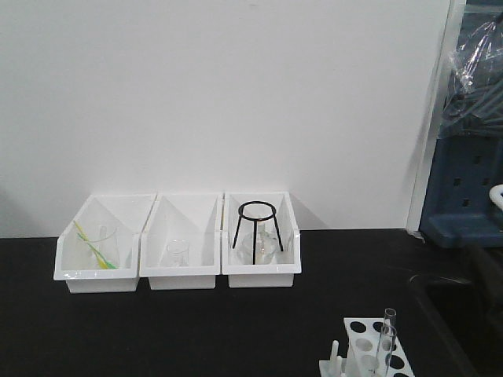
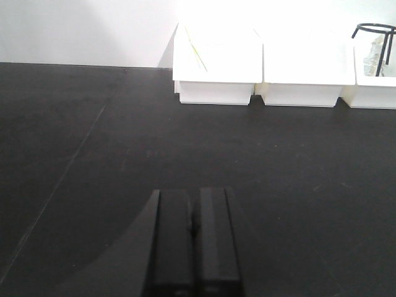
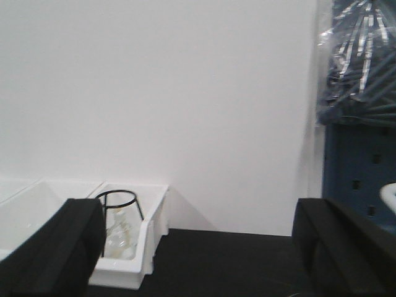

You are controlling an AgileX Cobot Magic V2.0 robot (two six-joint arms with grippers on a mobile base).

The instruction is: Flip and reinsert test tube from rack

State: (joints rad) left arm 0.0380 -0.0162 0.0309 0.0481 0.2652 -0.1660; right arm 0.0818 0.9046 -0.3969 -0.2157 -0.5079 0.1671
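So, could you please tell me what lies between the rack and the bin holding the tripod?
Nothing: in the front view, only bare black tabletop runs between the rack and that bin.

Reads bright and even across the white wall (image 1: 236, 94). Soft shadows thrown to the right of the bins (image 1: 182, 276), pointing to light from the left. Blown out in the left wrist view: bin insides washed to flat white, back edges lost. Faint sheen only on the black table (image 1: 157, 330). Soft focus and blocky grain throughout. Glare streaks on the plastic wrap (image 1: 471, 55). Close to the lens, fingers (image 3: 55, 247) of the right gripper (image 3: 198, 253) blurred, black, featureless.
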